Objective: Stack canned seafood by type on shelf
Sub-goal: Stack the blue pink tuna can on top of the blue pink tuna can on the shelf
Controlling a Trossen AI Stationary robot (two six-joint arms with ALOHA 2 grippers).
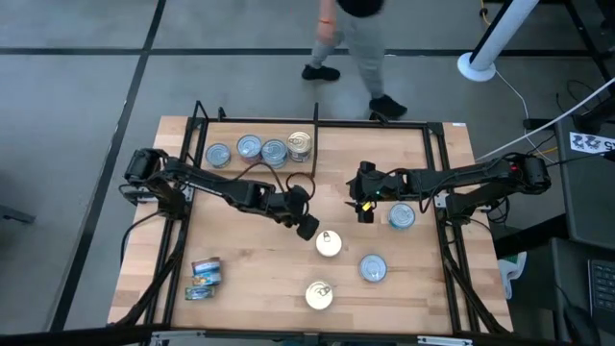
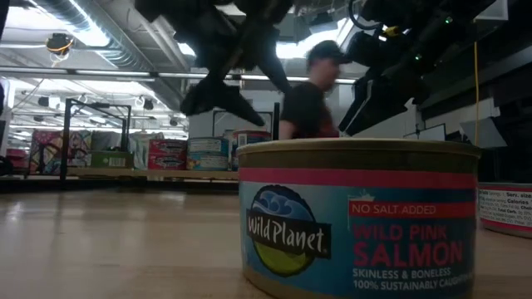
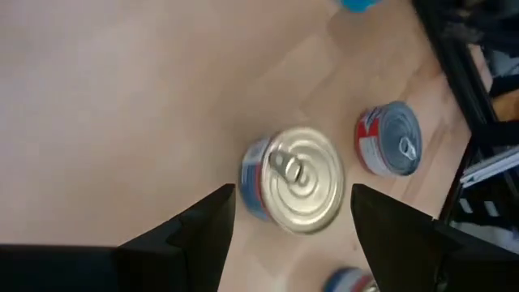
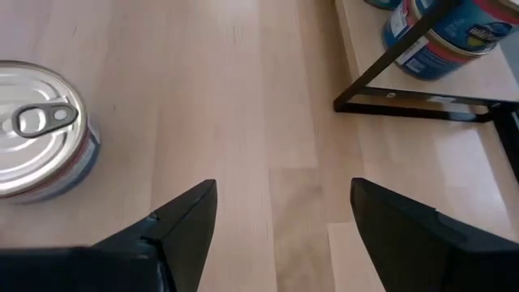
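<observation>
On the shelf (image 1: 240, 252), a wooden board in a black frame, several tins stand in a row at the far edge (image 1: 259, 150). My left gripper (image 1: 307, 227) (image 3: 292, 193) is open and hovers over a gold pull-tab tin (image 1: 329, 243) (image 3: 302, 180), one finger to each side, touching nothing. My right gripper (image 1: 365, 208) (image 4: 284, 203) is open above bare board, with the same gold tin (image 4: 36, 130) off to its near side. A silver-blue tin (image 1: 401, 216) stands just right of it. Another salmon tin (image 2: 357, 220) fills the low view.
A silver-blue tin (image 1: 373, 268) and a gold tin (image 1: 319, 295) stand near the front edge. Three red-and-blue tins (image 1: 203, 281) lie at the near left. The short black divider bar (image 1: 313, 154) (image 4: 413, 105) ends beside the far row. A person (image 1: 351, 48) walks beyond the table.
</observation>
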